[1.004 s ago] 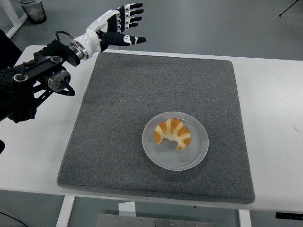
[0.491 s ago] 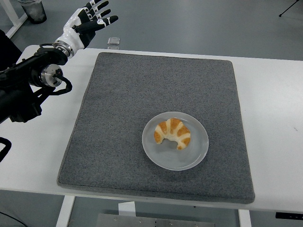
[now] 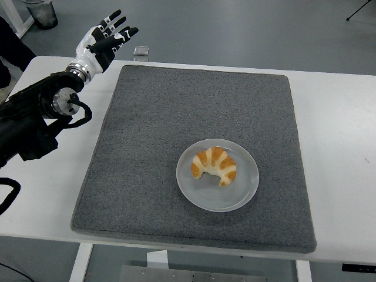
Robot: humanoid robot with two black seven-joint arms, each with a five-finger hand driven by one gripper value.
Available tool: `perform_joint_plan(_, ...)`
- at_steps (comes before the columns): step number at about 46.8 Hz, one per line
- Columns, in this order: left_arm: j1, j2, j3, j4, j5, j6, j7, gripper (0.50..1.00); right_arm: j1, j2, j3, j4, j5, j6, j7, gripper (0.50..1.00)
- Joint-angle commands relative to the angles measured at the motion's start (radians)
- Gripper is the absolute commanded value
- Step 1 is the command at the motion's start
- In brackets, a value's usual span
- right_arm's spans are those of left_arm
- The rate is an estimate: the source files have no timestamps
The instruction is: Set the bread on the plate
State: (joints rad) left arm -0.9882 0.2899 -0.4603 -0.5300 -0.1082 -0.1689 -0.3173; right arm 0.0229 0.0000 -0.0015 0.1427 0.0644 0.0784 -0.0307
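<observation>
Since the earlier frames, our left hand (image 3: pixel 104 39) had swung away from over the mat's far edge and out toward ten o'clock, short of the table's far left corner, while nothing else had shifted. We judged that retreat to be the reason for its pose: fingers (image 3: pixel 117 23) spread wide, palm empty, holding nothing, with the job looking already finished. Our right arm did not show at all.

Going down in size, the white table (image 3: pixel 338 123) filled most of the view, with grey floor beyond it at twelve o'clock. On it lay the grey mat (image 3: pixel 176 117), a large soft-looking square that probably served to keep things from sliding. At about five o'clock from the mat's middle sat the plate (image 3: pixel 235 200), pale and round, resting flat on the mat. The bread (image 3: pixel 214 165), a croissant, lay near the plate's middle, well inside the rim and curved open toward six o'clock. A small clear object (image 3: pixel 140 51) stood beyond the mat's far left edge; we could not tell what it was.
</observation>
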Motion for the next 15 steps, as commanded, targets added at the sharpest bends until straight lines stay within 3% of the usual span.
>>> perform_joint_plan(1,0.005,0.0,0.0,-0.002,0.004,-0.027,-0.003,0.992,0.0,0.0,0.0,0.0,0.0,0.0,0.0,0.952)
perform_joint_plan(15,0.031,-0.002,-0.003,0.005,0.005,-0.058,-0.008,0.992,0.0,0.0,0.0,0.0,-0.002,0.001,0.0,0.952)
